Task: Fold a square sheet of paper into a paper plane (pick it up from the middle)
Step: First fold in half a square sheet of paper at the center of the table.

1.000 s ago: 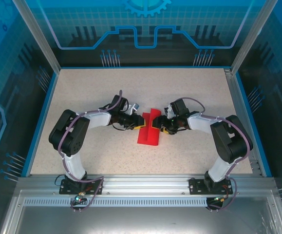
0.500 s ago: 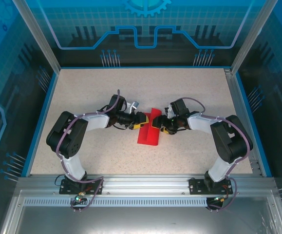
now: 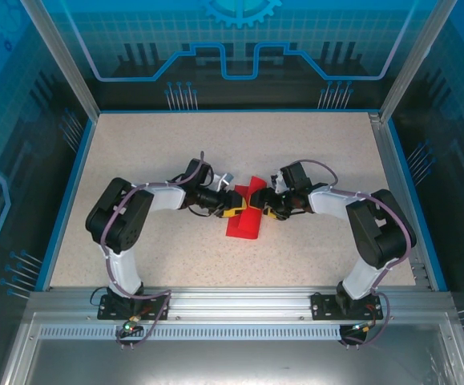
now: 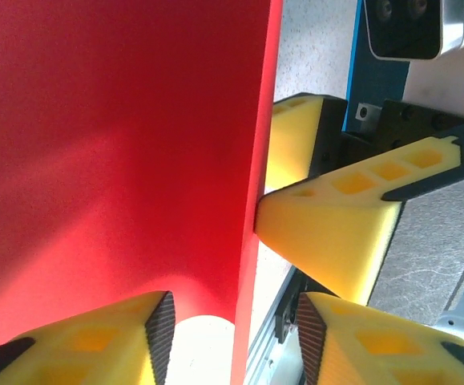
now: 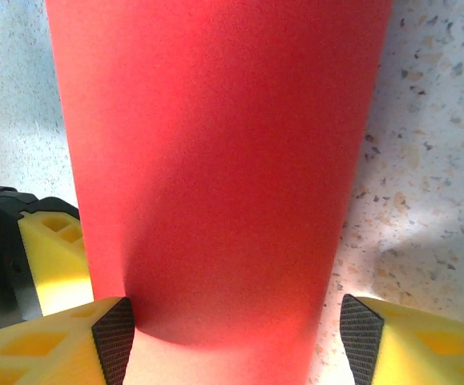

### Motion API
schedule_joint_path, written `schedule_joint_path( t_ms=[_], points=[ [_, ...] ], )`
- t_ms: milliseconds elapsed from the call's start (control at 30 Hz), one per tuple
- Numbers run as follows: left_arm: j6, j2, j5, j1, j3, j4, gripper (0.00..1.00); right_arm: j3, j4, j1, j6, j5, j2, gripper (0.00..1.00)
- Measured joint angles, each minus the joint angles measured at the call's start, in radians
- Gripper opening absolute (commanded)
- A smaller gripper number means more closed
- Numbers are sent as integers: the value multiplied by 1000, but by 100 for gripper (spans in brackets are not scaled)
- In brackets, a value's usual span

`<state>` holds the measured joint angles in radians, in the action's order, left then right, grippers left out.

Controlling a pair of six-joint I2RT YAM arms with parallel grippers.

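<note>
Returning to the left edge of the thin, bright red square sheet of paper [image 3: 244,223], the yellow-fingered left end effector [image 3: 232,208] sits closer in than it did half a second ago, when it had drawn back a little and its arm leaned further left. Its jaws are partly apart. In the left wrist view the sheet's edge runs up between them with neither pad pressing on it (so I judge this a re-approach, not a grip).

The yellow-fingered right end effector [image 3: 267,210] has not shifted over the last second. It stays at the sheet's right side with jaws wide, straddling a bowed red band in the right wrist view; one pad touches the paper and the other is just beside it, with nothing clamped.

The sheet lies where it lay, at the middle of the speckled beige desk [image 3: 135,160] between the two end effectors. It is already creased into a narrower strip, with its far end standing up as a flap.

This reads as mid-fold: the left side probably needs a fresh hold on that edge before the next crease, and the shape is not yet a dart.
</note>
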<state>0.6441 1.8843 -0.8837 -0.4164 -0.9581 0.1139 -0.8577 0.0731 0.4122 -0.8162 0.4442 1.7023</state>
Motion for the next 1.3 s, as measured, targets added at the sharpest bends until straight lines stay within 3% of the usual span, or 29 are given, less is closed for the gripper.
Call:
schedule_joint_path(
  t_ms=[233, 367, 533, 767, 933, 1300],
  points=[
    [-22, 15, -28, -6, -19, -4, 11, 0, 0, 0, 0, 0, 0, 72],
    [-37, 15, -17, -6, -24, -15, 0, 0, 0, 0, 0, 0, 0, 74],
    [-48, 15, 25, -6, -24, -39, 0, 3, 18, 0, 8, -29, -39, 75],
    [-53, 6, 58, 10, -18, -50, 0, 65, 31, -1, 11, -105, -154, 69],
    [-69, 1, 61, 34, -15, -60, 0, 89, 27, 1, 3, -117, -141, 62],
    [-105, 0, 61, 36, -15, -135, 0, 47, 5, 7, -12, -118, -56, 60]
  ],
)
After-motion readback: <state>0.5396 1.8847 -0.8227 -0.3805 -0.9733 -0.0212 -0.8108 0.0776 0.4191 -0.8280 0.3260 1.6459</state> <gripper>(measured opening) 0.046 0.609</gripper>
